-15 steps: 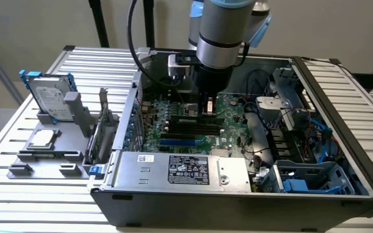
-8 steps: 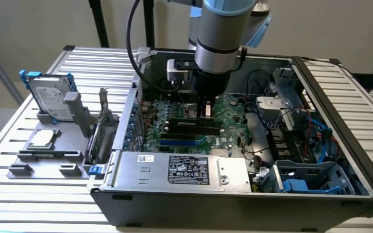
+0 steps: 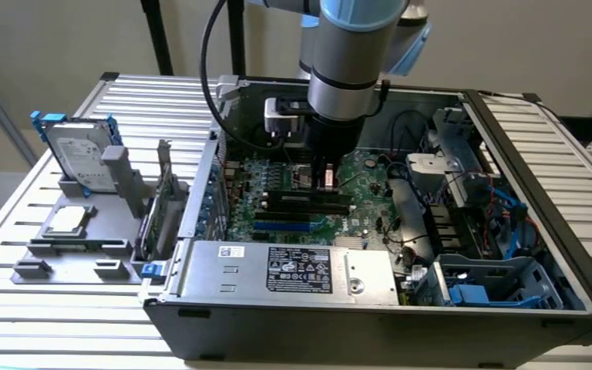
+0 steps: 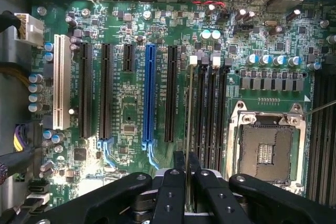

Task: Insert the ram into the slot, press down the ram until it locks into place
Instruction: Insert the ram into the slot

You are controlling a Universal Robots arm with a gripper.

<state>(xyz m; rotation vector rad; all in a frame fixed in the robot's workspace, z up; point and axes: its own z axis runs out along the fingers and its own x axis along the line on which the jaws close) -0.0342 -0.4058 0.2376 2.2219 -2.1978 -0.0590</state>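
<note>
Green and thin, the ram [image 4: 188,114] stood on edge, clenched between the black fingers [image 4: 173,192] of my hand [image 4: 187,182]. It ran along the black memory slots [image 4: 202,114], beside the empty CPU socket [image 4: 265,148] on the motherboard [image 4: 131,108]. The open computer case [image 3: 378,308] sat on the slatted bench [image 3: 28,324]. I couldn't tell whether the ram was seated.

Exterior looks obliquely down; wrist close overhead; both share motherboard [image 3: 370,174] [image 4: 131,80].

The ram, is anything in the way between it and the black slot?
Nothing visible is. The ram is held edge-on in the jaws, lined up with the slot, and no cable or part crosses between them.
</note>
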